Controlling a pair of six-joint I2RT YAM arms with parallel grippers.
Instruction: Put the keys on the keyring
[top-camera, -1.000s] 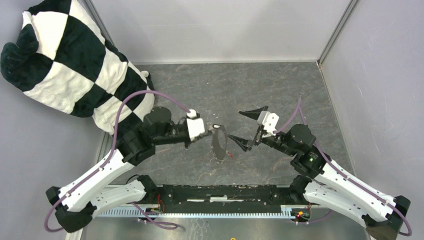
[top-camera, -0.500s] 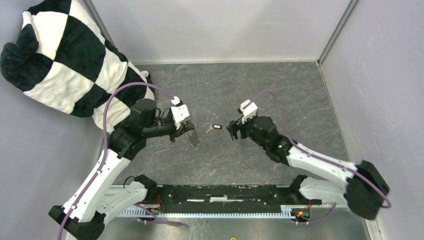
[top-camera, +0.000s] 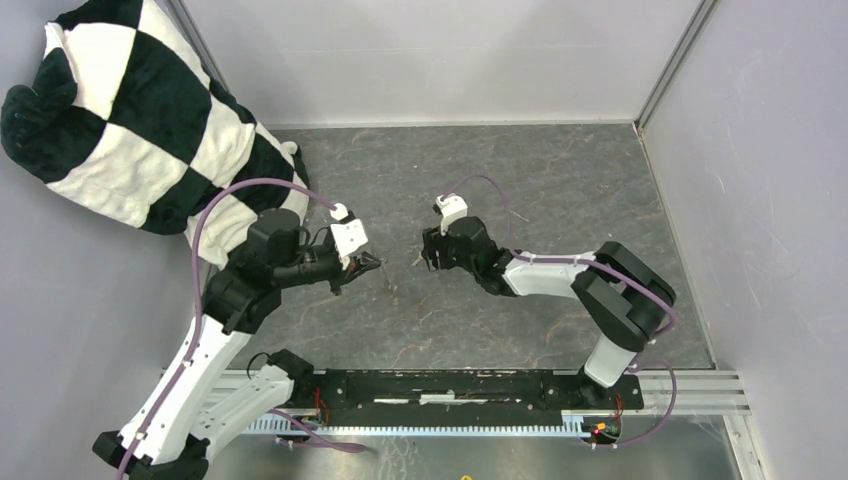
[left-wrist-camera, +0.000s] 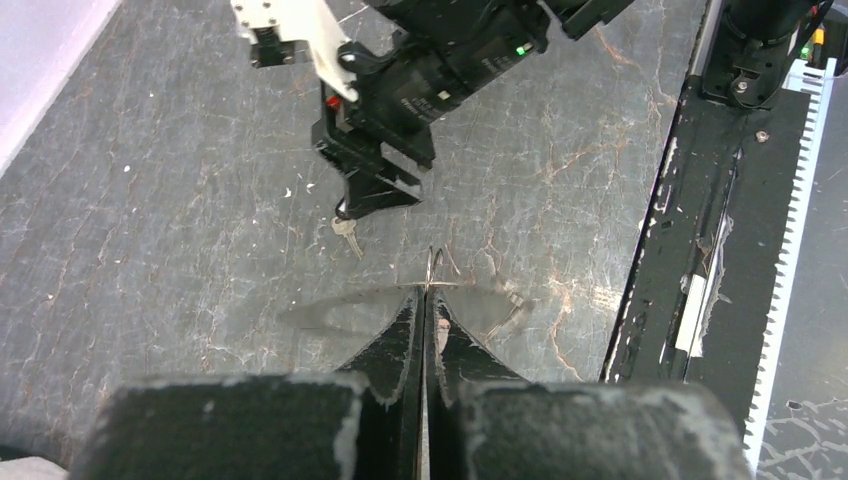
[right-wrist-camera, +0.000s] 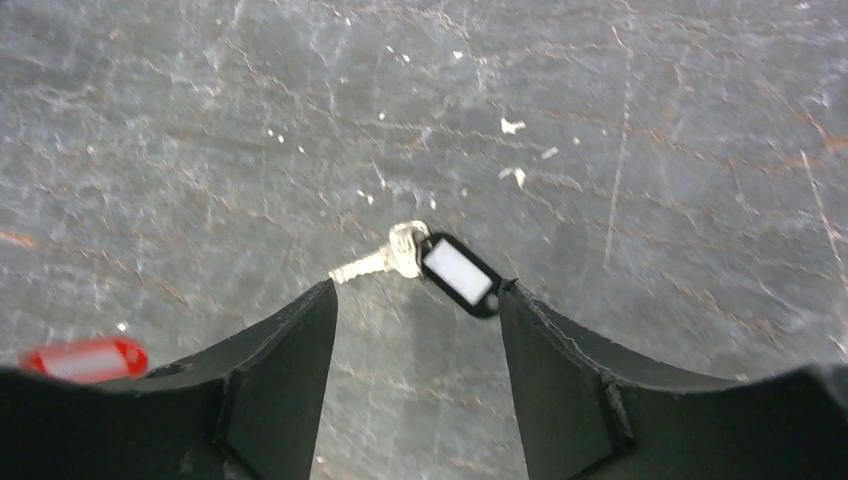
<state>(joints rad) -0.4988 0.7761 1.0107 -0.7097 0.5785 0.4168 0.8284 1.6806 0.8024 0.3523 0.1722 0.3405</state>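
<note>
Left gripper (left-wrist-camera: 425, 298): clenched, fingers pressed flat together, with the thin wire of the keyring (left-wrist-camera: 432, 266) pinched at the tips. From overhead it sits left of table centre and points right, toward the other arm.
Keyring: off the table, in the left jaws. It's edge-on from the left wrist, so only a sliver pokes past the tips. A blurry silvery band spreads to either side of the fingers. Too thin to make out from the top camera.
Right gripper (right-wrist-camera: 415, 292): released, fingers spread wide, gripping nothing. Tips are down close to the table (top-camera: 540, 180), and the arm reaches left across the middle.
Key with the black tag (right-wrist-camera: 457, 273): flat on the table, just ahead of the gap between the right fingers. White label faces up. The tag end is at the fingertip on the picture's right, touching or not I can't tell. The metal blade points off to the picture's left. From the left wrist the key is a small silver bit right under the right gripper's tips (left-wrist-camera: 374, 195).
Red tag (right-wrist-camera: 86, 359): hanging from the keyring, seen outside the other finger, at the frame edge, blurred. Its key isn't visible.
Tags vs keyring: only the black tag lies on the table, apart from the ring; the red one hangs from the ring. The black one sits between the two grippers, nearer the right one.
Other: checkered cushion (top-camera: 130, 120) piled in the far left corner; black rail (top-camera: 430, 385) along the near edge.
</note>
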